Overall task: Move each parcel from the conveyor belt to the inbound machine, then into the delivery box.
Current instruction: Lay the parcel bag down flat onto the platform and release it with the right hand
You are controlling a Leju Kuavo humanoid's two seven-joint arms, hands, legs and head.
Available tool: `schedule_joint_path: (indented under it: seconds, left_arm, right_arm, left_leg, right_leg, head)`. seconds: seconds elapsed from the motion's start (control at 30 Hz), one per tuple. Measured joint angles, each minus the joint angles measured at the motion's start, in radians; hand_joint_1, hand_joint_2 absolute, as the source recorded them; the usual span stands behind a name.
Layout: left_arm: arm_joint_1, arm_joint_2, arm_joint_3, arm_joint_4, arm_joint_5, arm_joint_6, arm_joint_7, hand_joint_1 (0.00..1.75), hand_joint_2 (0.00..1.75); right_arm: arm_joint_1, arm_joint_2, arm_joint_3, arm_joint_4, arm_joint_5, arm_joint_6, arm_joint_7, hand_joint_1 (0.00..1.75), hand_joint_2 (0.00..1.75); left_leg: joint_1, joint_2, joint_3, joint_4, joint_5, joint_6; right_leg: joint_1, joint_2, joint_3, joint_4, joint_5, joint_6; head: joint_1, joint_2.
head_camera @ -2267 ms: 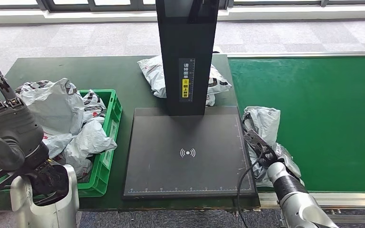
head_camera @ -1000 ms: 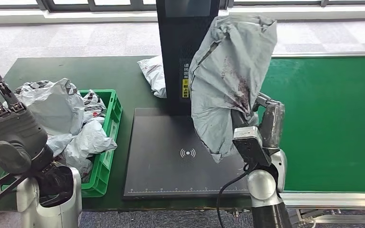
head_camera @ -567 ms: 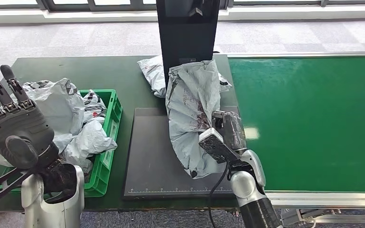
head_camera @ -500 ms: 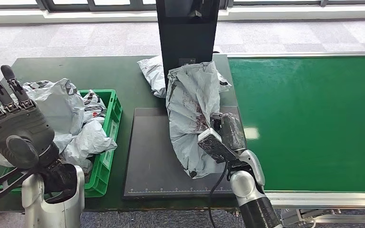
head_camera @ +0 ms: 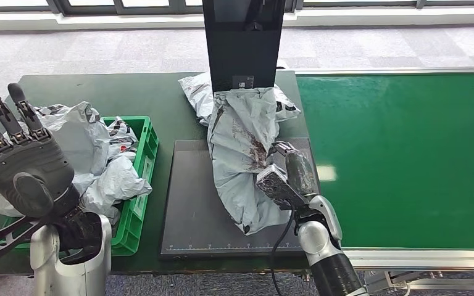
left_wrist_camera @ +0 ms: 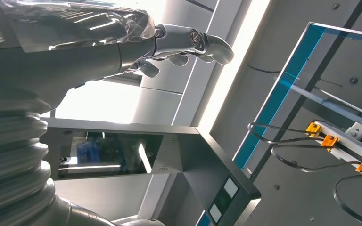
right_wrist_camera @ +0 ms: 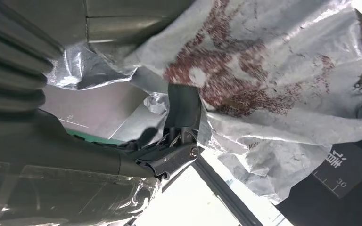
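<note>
conveyor belt [head_camera: 407,154]: bare green, to my right. inbound machine [head_camera: 191,209]: dark scan plate, black column behind. delivery box [head_camera: 137,185]: green crate, heaped with bags. parcel [head_camera: 244,154]: grey bag on the plate, leaning on the column, pinched by my right hand [head_camera: 287,176]. risk: slack film may slide off. left hand [head_camera: 18,166]: raised, fingers spread, holding nothing.

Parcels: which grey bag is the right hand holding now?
The grey parcel over the black scanner plate, gripped by the right hand. The others lie behind the scanner column or in the green crate.
</note>
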Motion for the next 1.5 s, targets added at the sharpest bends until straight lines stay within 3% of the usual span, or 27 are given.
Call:
schedule_joint_path:
  seconds: [0.3,0.47,0.87,1.0,1.17,1.37,1.5]
  left_arm:
    - [-0.002,0.005,-0.029,0.014,-0.040,0.043,0.006,0.00,1.75]
    - [-0.032,0.012,-0.084,0.084,-0.188,0.118,0.029,0.00,1.75]
    - [-0.075,0.028,-0.149,0.194,-0.238,0.148,0.023,0.00,1.75]
    - [-0.108,0.032,-0.174,0.258,-0.387,0.207,0.089,0.00,1.75]
    - [-0.167,0.033,-0.219,0.412,-0.516,0.281,0.112,0.00,1.75]
    - [-0.181,0.036,-0.247,0.501,-0.578,0.321,0.123,0.00,1.75]
    - [-0.181,0.040,-0.251,0.522,-0.599,0.335,0.128,0.00,1.75]
  right_arm:
    - [0.011,-0.003,-0.001,-0.042,-0.066,-0.136,-0.110,0.00,0.00]
    - [0.046,-0.003,-0.007,-0.126,-0.121,-0.223,-0.204,0.00,0.00]
    - [0.078,-0.003,-0.008,-0.204,-0.133,-0.239,-0.218,0.00,0.00]
    - [0.082,-0.003,-0.008,-0.219,-0.153,-0.266,-0.250,0.00,1.75]
    - [0.083,-0.003,-0.008,-0.236,-0.154,-0.294,-0.248,0.00,1.75]
    - [0.082,-0.003,-0.008,-0.236,-0.148,-0.303,-0.225,0.00,1.75]
    - [0.073,-0.008,-0.006,-0.223,-0.106,-0.248,-0.141,0.00,1.75]
  left_leg:
    - [0.000,0.000,0.000,0.000,0.000,0.000]
    - [0.000,0.000,0.000,0.000,0.000,0.000]
    - [0.000,0.002,0.001,0.000,-0.001,0.001]
    - [0.000,0.001,0.001,0.000,-0.001,0.001]
    - [0.000,0.002,0.001,0.000,-0.001,0.001]
    - [0.000,0.002,0.001,0.000,-0.001,0.001]
    - [0.000,0.002,0.001,0.000,-0.001,0.001]
  right_leg:
    - [0.000,0.000,-0.001,0.000,0.000,0.000]
    - [0.000,0.000,0.000,0.000,0.000,0.000]
    - [0.000,0.001,-0.001,0.000,0.000,0.000]
    - [-0.001,0.000,0.000,0.000,0.000,0.000]
    - [-0.001,0.002,0.000,0.000,0.001,0.001]
    - [-0.001,0.001,0.000,0.000,0.001,0.001]
    - [0.000,0.001,0.000,0.000,0.001,0.001]
  head:
    - [0.000,0.000]
    - [0.000,0.000]
    - [0.000,0.000]
    - [0.000,0.000]
    - [0.000,0.000]
    - [0.000,0.000]
    - [0.000,0.000]
